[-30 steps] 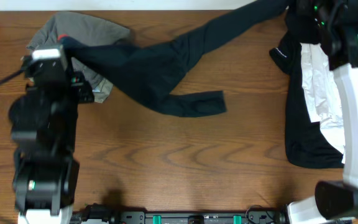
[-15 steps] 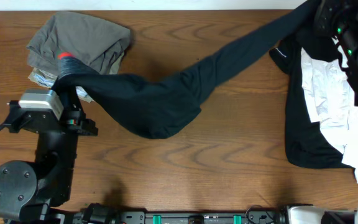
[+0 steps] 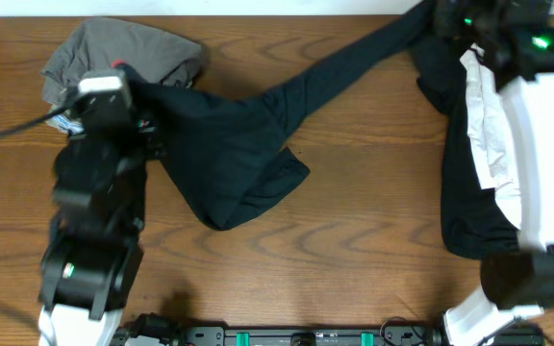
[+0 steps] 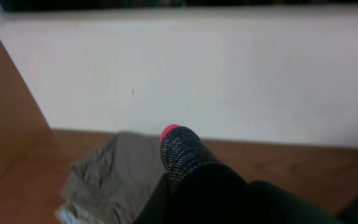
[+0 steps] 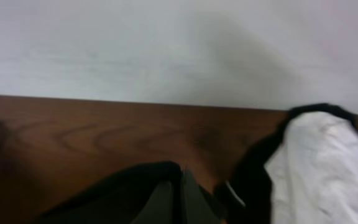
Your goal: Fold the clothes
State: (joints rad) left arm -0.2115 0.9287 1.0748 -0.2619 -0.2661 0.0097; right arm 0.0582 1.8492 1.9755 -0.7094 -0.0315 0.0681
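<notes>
Left gripper (image 3: 128, 82) is clamped on the grey waistband (image 4: 180, 151) of the leggings (image 3: 229, 144), lifted beside the grey garments (image 3: 133, 48). A leg end is pinched by the right gripper (image 3: 442, 17). The leggings are thereby stretched across the table (image 3: 354, 240), presumably to be straightened for folding.

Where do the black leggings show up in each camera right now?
Overhead: leggings stretched from upper left across to the top right corner.
Left wrist: bottom centre, with the grey, red-edged waistband uppermost.
Right wrist: black fabric at the bottom, left of centre.
Shared landmark: the wooden table, seen in all three.
</notes>
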